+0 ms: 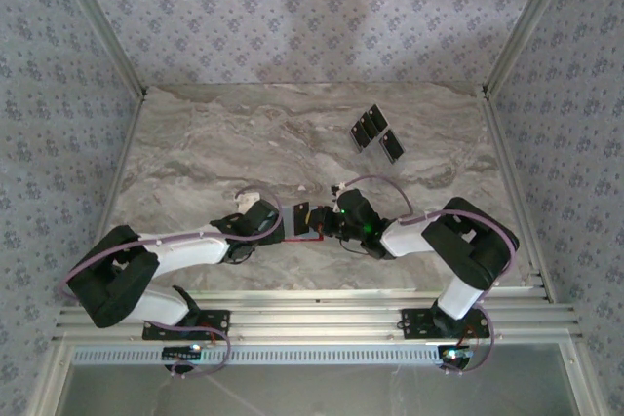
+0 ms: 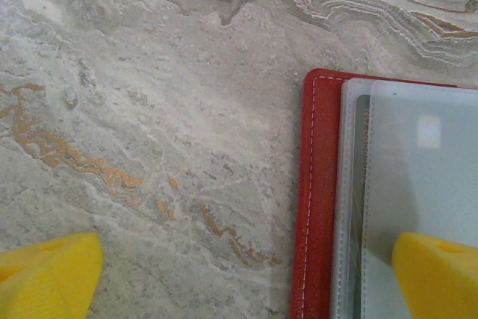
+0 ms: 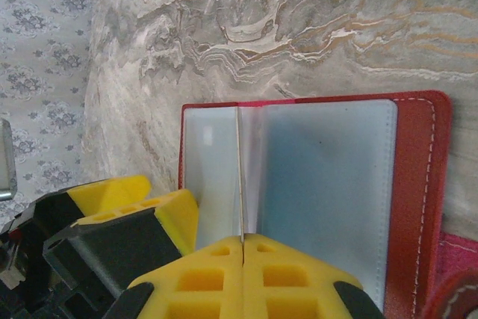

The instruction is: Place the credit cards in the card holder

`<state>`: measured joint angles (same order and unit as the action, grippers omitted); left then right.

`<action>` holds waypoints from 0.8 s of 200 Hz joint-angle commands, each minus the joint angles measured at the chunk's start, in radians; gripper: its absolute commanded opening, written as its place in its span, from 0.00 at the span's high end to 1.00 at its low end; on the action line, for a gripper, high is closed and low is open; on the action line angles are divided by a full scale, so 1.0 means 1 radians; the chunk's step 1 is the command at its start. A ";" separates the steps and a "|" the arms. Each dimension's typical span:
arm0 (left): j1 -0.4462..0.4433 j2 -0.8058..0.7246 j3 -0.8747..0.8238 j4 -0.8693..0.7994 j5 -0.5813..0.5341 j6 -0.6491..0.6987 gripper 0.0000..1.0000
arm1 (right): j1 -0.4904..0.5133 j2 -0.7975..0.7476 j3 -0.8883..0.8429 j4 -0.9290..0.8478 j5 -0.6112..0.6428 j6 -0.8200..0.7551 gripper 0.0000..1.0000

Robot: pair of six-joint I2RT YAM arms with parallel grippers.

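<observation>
The red card holder (image 3: 424,184) lies open on the marble table, showing its pale grey-blue pockets (image 3: 328,184). My right gripper (image 3: 243,248) is shut on a thin flat credit card (image 3: 240,169). I see that card edge-on, standing over the holder's fold, and from above it is a dark rectangle (image 1: 300,214) between the grippers. My left gripper (image 2: 243,282) is open. One of its yellow fingers (image 2: 437,274) rests on the holder's left pocket and the other sits on bare table. Four more black credit cards (image 1: 376,130) lie at the back right.
The holder's red clasp tab (image 3: 457,282) sticks out at its right edge. Patterned walls and metal frame posts (image 1: 517,26) close in the table (image 1: 195,143) on three sides. Open marble stretches to the left and back.
</observation>
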<state>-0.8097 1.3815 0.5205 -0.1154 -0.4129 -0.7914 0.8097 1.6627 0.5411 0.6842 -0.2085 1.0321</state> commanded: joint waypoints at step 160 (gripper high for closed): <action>0.003 -0.001 -0.035 -0.082 -0.015 0.004 0.01 | 0.005 0.083 -0.016 0.107 -0.006 0.067 1.00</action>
<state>-0.8097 1.3796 0.5156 -0.1104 -0.4164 -0.7952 0.8097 1.7264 0.5407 0.7597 -0.2180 1.0817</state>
